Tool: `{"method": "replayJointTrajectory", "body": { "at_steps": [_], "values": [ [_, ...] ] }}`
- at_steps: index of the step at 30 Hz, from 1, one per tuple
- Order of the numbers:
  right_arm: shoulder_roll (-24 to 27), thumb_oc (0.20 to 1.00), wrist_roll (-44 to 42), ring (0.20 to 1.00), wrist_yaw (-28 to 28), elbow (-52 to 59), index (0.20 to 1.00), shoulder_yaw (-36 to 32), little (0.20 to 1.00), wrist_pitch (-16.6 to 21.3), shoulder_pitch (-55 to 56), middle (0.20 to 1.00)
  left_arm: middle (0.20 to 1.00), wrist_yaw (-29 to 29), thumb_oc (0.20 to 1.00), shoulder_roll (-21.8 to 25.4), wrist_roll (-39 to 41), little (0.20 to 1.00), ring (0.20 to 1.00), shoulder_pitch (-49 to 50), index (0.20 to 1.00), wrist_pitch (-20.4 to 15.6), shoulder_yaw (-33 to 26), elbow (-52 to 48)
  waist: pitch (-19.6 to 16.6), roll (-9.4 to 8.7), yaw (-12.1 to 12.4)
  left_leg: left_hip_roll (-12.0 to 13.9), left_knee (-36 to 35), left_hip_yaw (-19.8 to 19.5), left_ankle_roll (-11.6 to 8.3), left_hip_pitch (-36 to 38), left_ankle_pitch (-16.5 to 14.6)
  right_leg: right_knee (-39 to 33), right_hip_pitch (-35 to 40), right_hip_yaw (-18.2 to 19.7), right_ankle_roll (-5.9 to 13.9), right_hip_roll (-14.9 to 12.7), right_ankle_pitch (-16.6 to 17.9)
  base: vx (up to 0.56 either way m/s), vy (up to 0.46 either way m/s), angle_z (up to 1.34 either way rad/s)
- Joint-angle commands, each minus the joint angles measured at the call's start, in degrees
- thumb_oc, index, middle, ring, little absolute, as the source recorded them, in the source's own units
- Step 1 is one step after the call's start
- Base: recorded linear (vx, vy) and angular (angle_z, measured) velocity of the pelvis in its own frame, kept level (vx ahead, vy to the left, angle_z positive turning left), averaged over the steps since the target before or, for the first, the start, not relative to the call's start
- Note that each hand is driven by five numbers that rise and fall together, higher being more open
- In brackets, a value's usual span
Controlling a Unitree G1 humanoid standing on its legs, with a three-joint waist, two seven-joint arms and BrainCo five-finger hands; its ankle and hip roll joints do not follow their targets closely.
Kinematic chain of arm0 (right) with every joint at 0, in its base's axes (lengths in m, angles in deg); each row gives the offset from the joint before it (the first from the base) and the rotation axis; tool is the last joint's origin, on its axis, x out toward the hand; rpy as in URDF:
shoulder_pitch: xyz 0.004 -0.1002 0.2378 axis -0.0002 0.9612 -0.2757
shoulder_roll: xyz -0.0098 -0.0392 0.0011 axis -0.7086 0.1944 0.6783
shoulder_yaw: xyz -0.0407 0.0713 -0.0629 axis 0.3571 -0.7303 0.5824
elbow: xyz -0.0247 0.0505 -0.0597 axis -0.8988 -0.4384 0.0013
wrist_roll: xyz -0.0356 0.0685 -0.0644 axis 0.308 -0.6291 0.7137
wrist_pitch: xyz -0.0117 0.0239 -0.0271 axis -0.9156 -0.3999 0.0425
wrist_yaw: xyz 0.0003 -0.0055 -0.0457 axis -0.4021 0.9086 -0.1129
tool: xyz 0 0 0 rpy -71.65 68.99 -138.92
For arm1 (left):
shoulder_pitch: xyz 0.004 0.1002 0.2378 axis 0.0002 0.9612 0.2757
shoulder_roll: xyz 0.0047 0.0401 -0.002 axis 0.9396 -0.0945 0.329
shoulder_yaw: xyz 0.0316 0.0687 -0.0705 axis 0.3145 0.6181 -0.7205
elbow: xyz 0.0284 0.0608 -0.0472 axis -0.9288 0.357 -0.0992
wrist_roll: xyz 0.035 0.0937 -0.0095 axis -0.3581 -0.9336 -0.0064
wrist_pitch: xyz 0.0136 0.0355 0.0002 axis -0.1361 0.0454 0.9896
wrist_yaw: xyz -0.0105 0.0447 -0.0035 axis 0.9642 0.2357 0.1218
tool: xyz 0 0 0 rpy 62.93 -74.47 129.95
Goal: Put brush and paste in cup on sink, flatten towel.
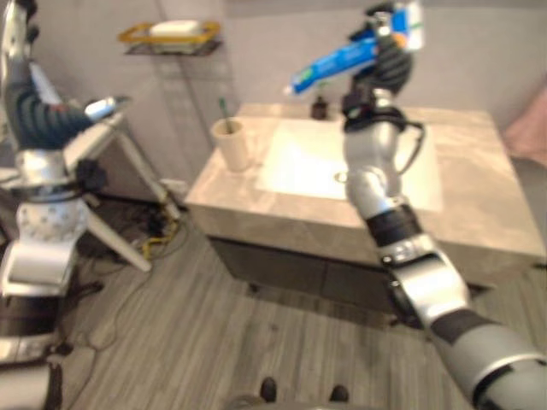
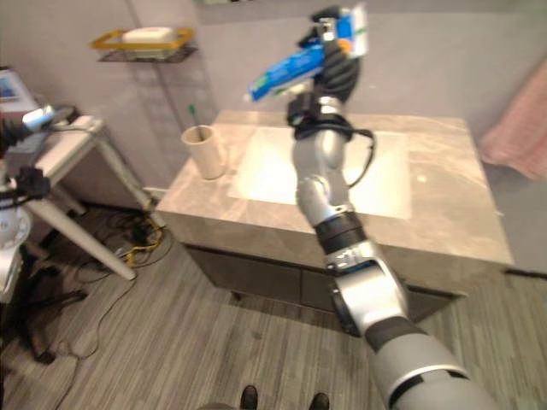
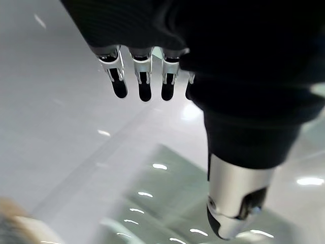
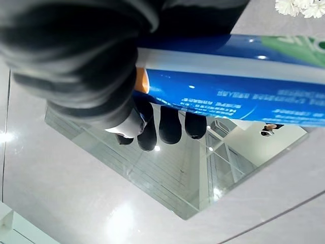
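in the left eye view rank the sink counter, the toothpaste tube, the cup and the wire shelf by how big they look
1. Grey stone sink counter.
2. Blue toothpaste tube, raised nearer the camera in the right robot hand, so perhaps flattered.
3. Yellow wire shelf.
4. Beige cup; close to the shelf.

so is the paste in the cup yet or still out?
Out. The right hand holds the blue toothpaste tube raised above the sink; the cup holds a green-handled brush.

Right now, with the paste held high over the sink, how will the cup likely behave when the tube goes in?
The cup looks tall, narrow and light, so likely tippy. The long toothpaste tube in the right hand would lean on its rim.
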Motion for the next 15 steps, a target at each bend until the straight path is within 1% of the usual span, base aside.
{"method": "replayJointTrajectory", "body": {
  "at_steps": [1,2,3,4,6,7,8,9,10,11,12,13,14,15],
  "values": [
    [1.52,0.2,3.86,0.2,-1.28,4.99,0.2,-1.31,0.2,2.53,-3.48,0.2,1.0,-1.12,1.0,2.43,3.7,1.0,1.0,2.33,1.0,-1.53,-1.11,1.36,-1.63,-4.3,4.39,2.16,0.72,-0.96,-2.8,-0.54,-0.91,0.01,5.75,-0.26,4.56,-6.08,-3.02,0.07,0.016,0.56],
    [3.3,0.2,4.53,0.2,-1.6,5.94,0.2,-2.6,0.2,2.51,-3.28,0.2,1.0,-2.11,1.0,-0.7,4.85,1.0,1.0,8.26,1.0,-1.03,-3.59,2.62,-1.46,-4.56,5.75,1.99,0.72,-2.03,-2.69,-0.94,-1.03,0.01,6.21,-1.38,4.62,-6.17,-3.41,0.02,0.017,0.56],
    [3.19,0.2,4.54,0.2,-1.59,6.02,0.2,-2.44,0.2,2.48,-3.19,0.2,1.0,-2.23,1.0,-0.89,4.92,1.0,1.0,8.68,1.0,-1.0,-3.91,2.36,-1.64,-4.51,5.31,1.84,0.72,-2.32,-2.58,-1.25,-0.74,0.01,6.07,-1.68,4.61,-6.27,-3.24,0.05,0.021,0.42],
    [4.06,0.2,4.85,0.2,-1.7,6.32,0.2,-2.9,0.2,2.39,-3.2,0.2,1.0,-2.41,1.0,-2.77,4.98,1.0,1.0,10.97,1.0,-0.55,-4.15,3.91,-1.57,-4.69,5.8,1.72,0.72,-2.79,-2.48,-1.44,-0.77,0.01,6.31,-2.28,4.65,-6.41,-3.35,0.03,0.026,0.43],
    [5.29,0.2,4.92,0.2,-1.95,5.9,0.2,-3.44,0.2,2.58,-3.77,0.2,1.0,-3.32,1.0,-5.62,5.58,1.0,1.0,14.48,1.0,0.38,-3.55,7.81,-1.54,-5.04,6.89,1.44,0.72,-3.92,-2.35,-1.78,-0.84,0.01,6.87,-3.48,4.77,-6.53,-3.73,0.07,0.019,0.39],
    [7.5,0.2,4.93,0.2,-2.39,5.5,0.2,-3.77,0.2,2.36,-3.89,0.2,1.0,-3.16,1.0,-8.02,3.52,1.0,1.0,17.21,1.0,2.67,-2.82,12.58,-1.25,-5.48,7.74,1.09,0.72,-5.08,-2.15,-2.41,-0.63,0.01,7.1,-4.7,4.88,-6.64,-3.89,0.05,0.008,0.4],
    [7.57,0.2,4.88,0.2,-2.43,5.49,0.2,-3.75,0.2,2.36,-3.86,0.2,1.0,-3.1,1.0,-8.09,3.43,1.0,1.0,17.16,1.0,2.69,-2.73,12.58,-1.29,-5.44,7.68,1.06,0.72,-5.19,-2.14,-2.46,-0.6,0.01,7.11,-4.82,4.9,-6.66,-3.9,0.12,-0.021,0.38],
    [9.9,0.2,5.83,0.2,-2.57,5.82,0.2,-3.8,0.2,1.85,-4.13,0.2,1.0,-3.81,1.0,-10.07,1.56,1.0,1.0,19.59,1.0,4.99,-1.55,14.4,-1.31,-5.85,8.21,1.14,0.72,-5.93,-2.36,-2.44,-1.15,0.01,7.8,-5.0,5.2,-6.42,-4.82,0.13,-0.038,0.49],
    [11.83,0.2,6.58,0.2,-1.57,5.61,0.2,-5.3,0.2,2.16,-4.4,0.2,1.0,-5.21,1.0,-11.9,0.45,1.0,1.0,21.8,1.0,5.74,-0.55,15.62,-1.14,-6.05,8.64,0.91,0.72,-7.43,-2.19,-3.11,-1.04,0.01,8.18,-6.24,5.14,-6.33,-5.13,0.13,-0.038,0.46],
    [11.84,0.2,6.6,0.2,-1.54,5.62,0.2,-5.28,0.2,2.16,-4.39,0.2,1.0,-5.2,1.0,-11.91,0.44,1.0,1.0,21.77,1.0,5.73,-0.52,15.64,-1.17,-6.04,8.56,0.89,0.72,-7.53,-2.2,-3.16,-1.02,0.01,8.19,-6.34,5.14,-6.33,-5.15,0.05,-0.002,0.44],
    [12.42,0.2,6.88,0.2,-0.93,4.94,0.2,-5.8,0.2,2.6,-4.9,0.2,1.0,-6.42,1.0,-13.07,1.24,1.0,1.0,21.82,1.0,6.67,1.85,19.25,-1.13,-6.17,8.65,0.64,0.72,-8.16,-2.13,-3.64,-0.8,0.01,8.12,-6.84,5.15,-6.32,-5.11,0.04,0.016,0.48],
    [13.78,0.2,6.34,0.2,-0.62,3.35,0.2,-5.55,0.2,2.84,-6.31,0.2,1.0,-7.95,1.0,-14.33,2.22,1.0,1.0,21.11,1.0,8.59,5.92,27.75,-1.08,-6.44,8.87,0.3,0.72,-9.11,-2.06,-4.54,-0.42,0.01,7.99,-7.91,5.24,-6.3,-5.25,0.06,0.024,0.52],
    [14.07,0.2,5.97,0.2,-0.52,2.63,0.2,-5.3,0.2,2.86,-6.92,0.2,1.0,-7.92,1.0,-14.66,2.04,1.0,1.0,20.45,1.0,9.41,7.31,32.03,-1.08,-6.52,8.83,0.13,0.72,-9.46,-2.0,-4.75,-0.38,0.01,7.98,-8.11,5.21,-6.27,-5.28,0.04,0.018,0.51],
    [14.41,0.2,5.81,0.2,-0.62,2.37,0.2,-5.19,0.2,2.96,-7.17,0.2,1.0,-7.78,1.0,-14.65,2.09,1.0,1.0,19.57,1.0,8.91,7.87,33.04,-1.01,-6.4,8.87,0.08,0.72,-9.63,-2.0,-4.89,-0.33,0.01,7.94,-8.29,5.23,-6.28,-5.3,0.05,0.024,0.32]
  ]
}}
